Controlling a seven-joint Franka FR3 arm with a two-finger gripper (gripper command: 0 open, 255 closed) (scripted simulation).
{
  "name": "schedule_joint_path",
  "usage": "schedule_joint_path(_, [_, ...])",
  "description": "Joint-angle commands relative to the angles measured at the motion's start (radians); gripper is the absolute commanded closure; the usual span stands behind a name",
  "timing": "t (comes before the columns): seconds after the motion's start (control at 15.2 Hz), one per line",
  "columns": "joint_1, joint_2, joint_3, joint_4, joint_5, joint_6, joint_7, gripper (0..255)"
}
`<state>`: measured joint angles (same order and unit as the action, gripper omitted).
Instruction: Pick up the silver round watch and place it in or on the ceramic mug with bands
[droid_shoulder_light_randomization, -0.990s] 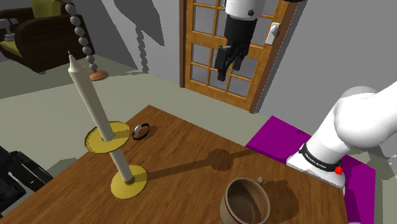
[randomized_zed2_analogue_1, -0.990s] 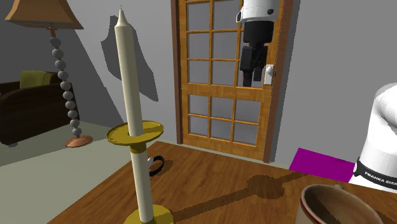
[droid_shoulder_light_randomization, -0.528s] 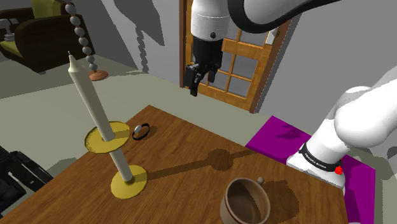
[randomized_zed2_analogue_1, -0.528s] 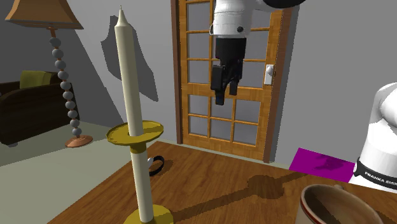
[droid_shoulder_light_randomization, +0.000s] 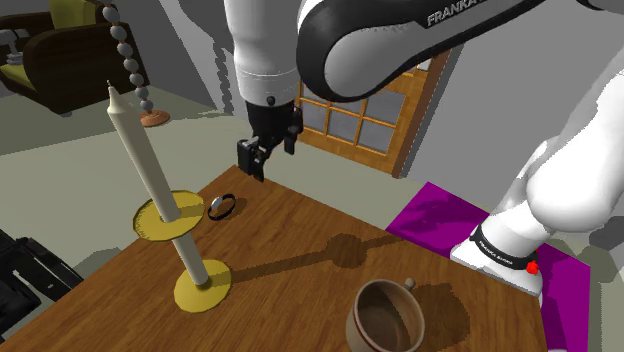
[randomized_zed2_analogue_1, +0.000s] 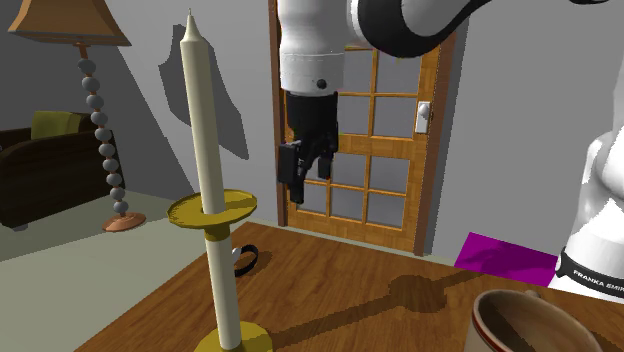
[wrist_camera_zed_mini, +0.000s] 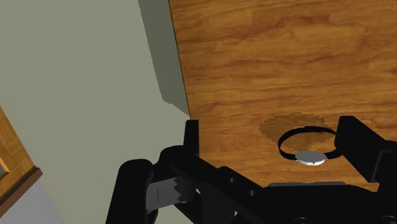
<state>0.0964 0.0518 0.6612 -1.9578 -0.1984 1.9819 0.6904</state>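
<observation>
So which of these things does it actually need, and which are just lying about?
Needed: the tool, open; the watch; the brown mug.
Just there: tall candle in its yellow holder, floor lamp, armchair, door.

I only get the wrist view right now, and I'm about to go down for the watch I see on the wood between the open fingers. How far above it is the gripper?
Observer: In the shoulder view the gripper hangs clearly above the table, with open air between it and the watch.
Operator: Anything near the watch I could hit?
Observer: Yes. A tall cream candle in a yellow holder stands close beside it, on the shoulder view's left.
Operator: And the mug?
Observer: The brown mug stands upright and empty at the shoulder view's lower edge, well to the right of the watch.
</observation>
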Motion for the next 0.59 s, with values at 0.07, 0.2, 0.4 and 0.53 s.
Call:
schedule_joint_path(0.07, [0.049,0.153,0.013,0.118,-0.129,-0.021,0.092,0])
schedule_joint_path(0.2, [0.098,0.247,0.007,0.197,-0.203,-0.041,0.140,0])
schedule_joint_path(0.4, [0.183,0.384,-0.017,0.328,-0.298,-0.079,0.191,0])
schedule_joint_path(0.53, [0.243,0.473,-0.038,0.426,-0.351,-0.109,0.211,0])
